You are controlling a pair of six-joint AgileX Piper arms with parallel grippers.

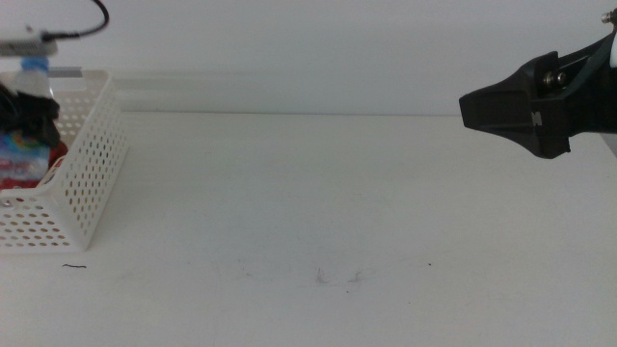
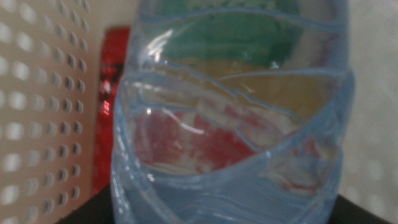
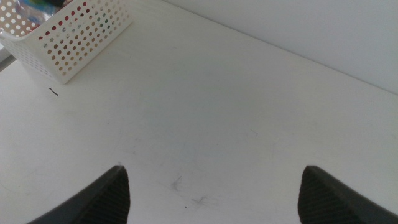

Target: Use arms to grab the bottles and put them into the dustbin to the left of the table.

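A clear water bottle (image 2: 230, 124) with a blue cap (image 1: 35, 66) fills the left wrist view. My left gripper (image 1: 29, 114) is down inside the white perforated dustbin (image 1: 92, 164), shut on that bottle, and its dark jaws show only at the bottle's sides. Behind the bottle, a red can (image 2: 115, 81) rests against the dustbin wall (image 2: 37, 93). In the middle view red and colourful items (image 1: 24, 164) lie in the dustbin. My right gripper (image 1: 482, 108) hovers open over the right of the table (image 1: 308, 212), nothing between its jaws (image 3: 214, 186).
The dustbin (image 3: 74, 43) stands at the table's left edge. A few small dark scuff marks (image 1: 337, 280) dot the white tabletop near the front. A pale wall runs behind the table.
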